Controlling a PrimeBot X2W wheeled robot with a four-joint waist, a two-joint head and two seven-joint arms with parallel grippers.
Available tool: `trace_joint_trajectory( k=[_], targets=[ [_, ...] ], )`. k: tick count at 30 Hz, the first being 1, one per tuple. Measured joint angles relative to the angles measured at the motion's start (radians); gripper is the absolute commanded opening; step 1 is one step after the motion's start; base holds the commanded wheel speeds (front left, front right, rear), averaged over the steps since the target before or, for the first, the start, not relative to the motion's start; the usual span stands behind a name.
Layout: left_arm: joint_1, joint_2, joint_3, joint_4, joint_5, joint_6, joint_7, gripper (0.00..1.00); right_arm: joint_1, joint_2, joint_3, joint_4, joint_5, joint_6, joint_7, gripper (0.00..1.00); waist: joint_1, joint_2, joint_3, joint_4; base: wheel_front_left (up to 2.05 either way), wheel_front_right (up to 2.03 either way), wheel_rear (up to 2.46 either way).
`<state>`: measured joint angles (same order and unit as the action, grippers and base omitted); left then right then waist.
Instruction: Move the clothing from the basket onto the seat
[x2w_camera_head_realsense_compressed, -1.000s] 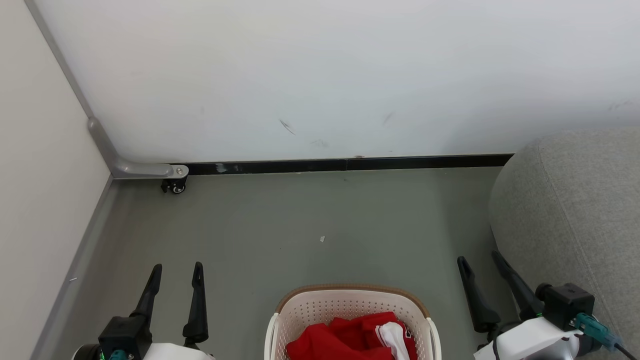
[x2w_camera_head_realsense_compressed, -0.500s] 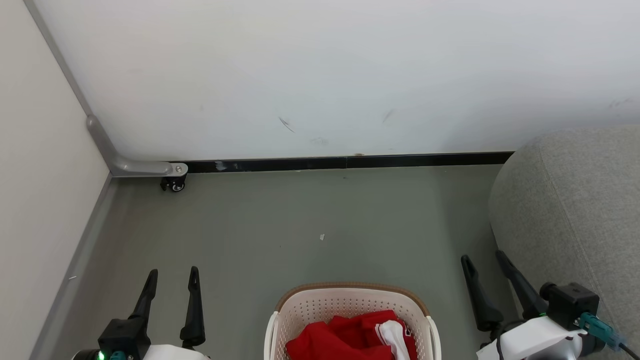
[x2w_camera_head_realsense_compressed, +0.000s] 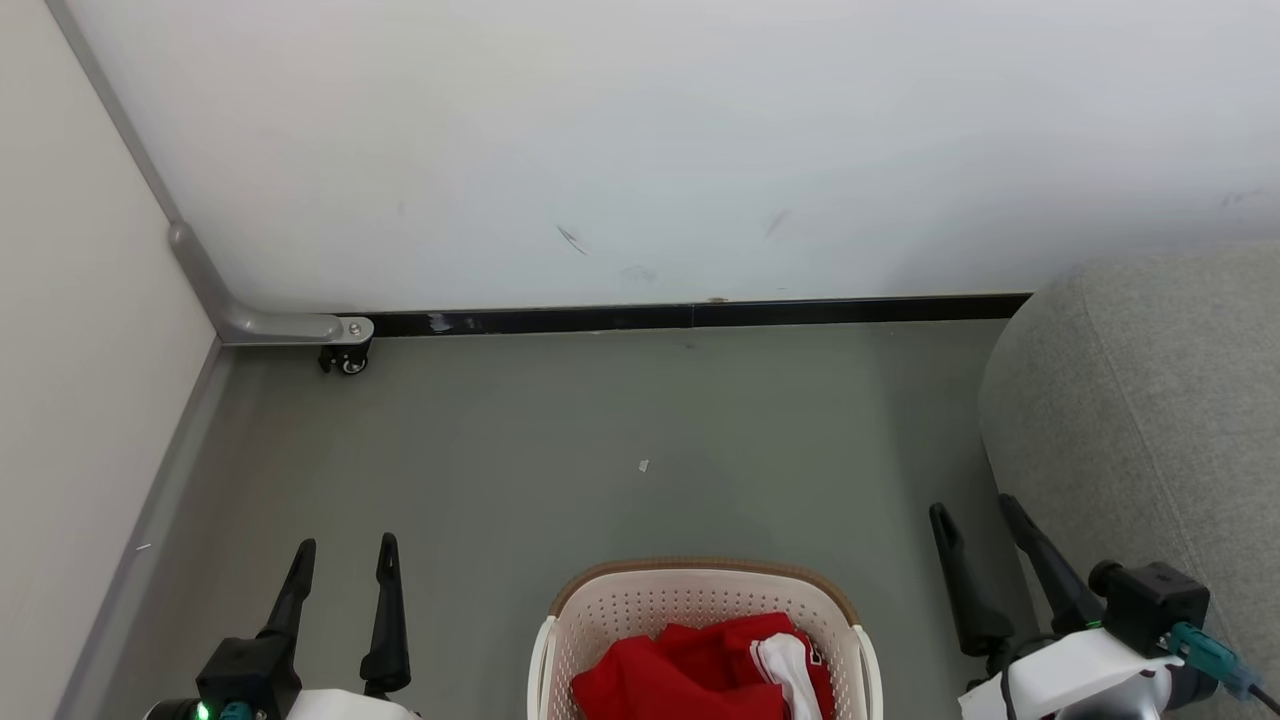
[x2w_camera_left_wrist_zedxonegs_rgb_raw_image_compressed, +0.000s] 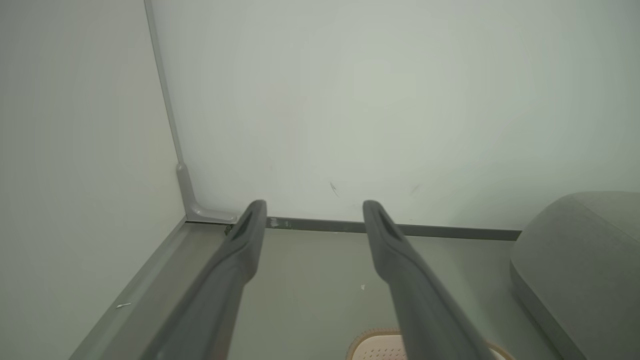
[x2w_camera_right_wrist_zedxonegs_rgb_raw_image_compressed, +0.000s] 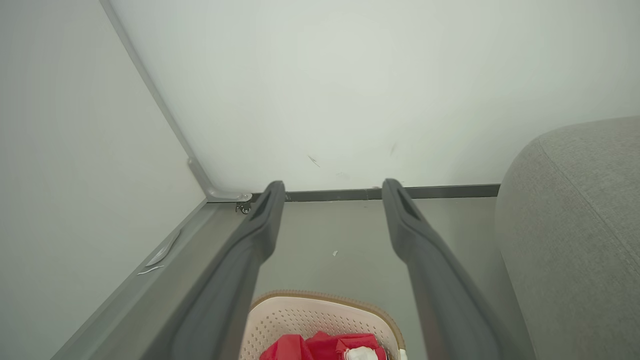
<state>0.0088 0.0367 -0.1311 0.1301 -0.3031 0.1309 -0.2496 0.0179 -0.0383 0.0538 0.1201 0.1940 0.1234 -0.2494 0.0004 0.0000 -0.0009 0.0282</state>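
Red clothing (x2w_camera_head_realsense_compressed: 705, 668) with a white panel lies bunched in the cream perforated basket (x2w_camera_head_realsense_compressed: 620, 610), which stands on the floor at the bottom centre of the head view. The right wrist view also catches the basket (x2w_camera_right_wrist_zedxonegs_rgb_raw_image_compressed: 300, 320) and clothing (x2w_camera_right_wrist_zedxonegs_rgb_raw_image_compressed: 320, 346) between the fingers. The grey seat (x2w_camera_head_realsense_compressed: 1150, 400) rises at the right, and again as the seat (x2w_camera_right_wrist_zedxonegs_rgb_raw_image_compressed: 575, 225) and the seat (x2w_camera_left_wrist_zedxonegs_rgb_raw_image_compressed: 580, 260). My left gripper (x2w_camera_head_realsense_compressed: 345, 545) hangs open to the left of the basket, empty. My right gripper (x2w_camera_head_realsense_compressed: 975, 508) is open too, between basket and seat.
A white wall with a black baseboard (x2w_camera_head_realsense_compressed: 690, 318) closes the far side. A pale panel (x2w_camera_head_realsense_compressed: 90, 380) runs along the left, with a grey bracket and small caster (x2w_camera_head_realsense_compressed: 345, 358) at the corner. A white scrap (x2w_camera_head_realsense_compressed: 643, 465) lies on the grey-green floor.
The whole head view has shifted slightly, so the wall and basket sit a little higher in the picture. Both grippers stay open and the left one sits a little lower in the view.
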Motion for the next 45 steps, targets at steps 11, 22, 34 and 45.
trace_joint_trajectory(
  k=[11,22,34,45],
  targets=[
    [-0.009,0.004,-0.012,0.004,0.018,-0.002,0.0,1.0,0.0,0.0,-0.015,-0.025,0.0,0.0,0.0,1.0,-0.0001,0.0,0.024,-0.002,0.0,0.0,0.0],
    [-0.073,0.016,-0.066,0.049,0.054,-0.03,0.0,1.0,0.0,0.0,-0.072,-0.075,0.0,0.0,0.0,1.0,0.0,0.0,0.072,-0.015,0.0,0.0,0.0],
    [-0.155,0.016,-0.172,0.132,0.106,-0.085,0.021,1.0,-0.001,0.002,-0.163,-0.15,0.003,0.0,-0.001,1.0,-0.0001,0.0,0.154,-0.042,0.0,0.0,0.0],
    [-0.241,0.013,-0.256,0.198,0.162,-0.132,0.03,1.0,-0.011,0.002,-0.207,-0.211,0.013,0.0,-0.002,1.0,-0.0001,0.0,0.255,-0.08,0.0,0.0,0.0]
  ],
)
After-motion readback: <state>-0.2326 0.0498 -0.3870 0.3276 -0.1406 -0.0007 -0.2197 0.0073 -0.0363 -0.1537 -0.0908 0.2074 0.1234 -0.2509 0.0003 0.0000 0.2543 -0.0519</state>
